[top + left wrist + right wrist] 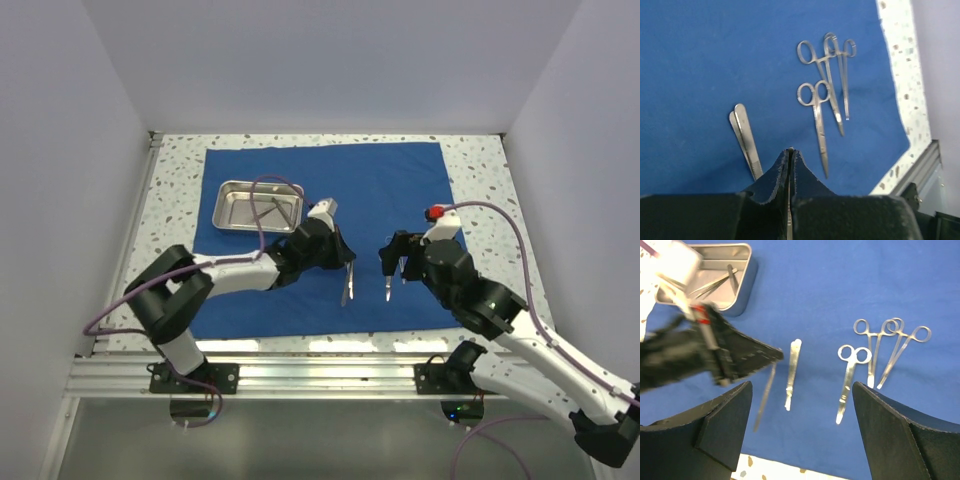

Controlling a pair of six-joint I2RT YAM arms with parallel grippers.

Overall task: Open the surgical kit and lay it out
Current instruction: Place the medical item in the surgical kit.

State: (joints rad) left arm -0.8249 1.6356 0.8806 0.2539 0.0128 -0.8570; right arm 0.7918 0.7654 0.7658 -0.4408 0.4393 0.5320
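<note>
On the table seen from above, both arms bend low over the flat royal-blue cloth [400,190], with the shiny round-cornered steel tray [222,190] at its far left.

Left wrist view: the left gripper [790,152] is pinched tight on a slim silver instrument [788,222], near the tweezers [745,137], scissors [819,125] and ring-handled forceps [832,75].

Right wrist view: the right gripper [801,387] gapes wide and holds nothing.

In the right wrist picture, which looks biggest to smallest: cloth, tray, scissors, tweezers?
1. Cloth
2. Tray
3. Scissors
4. Tweezers
</note>
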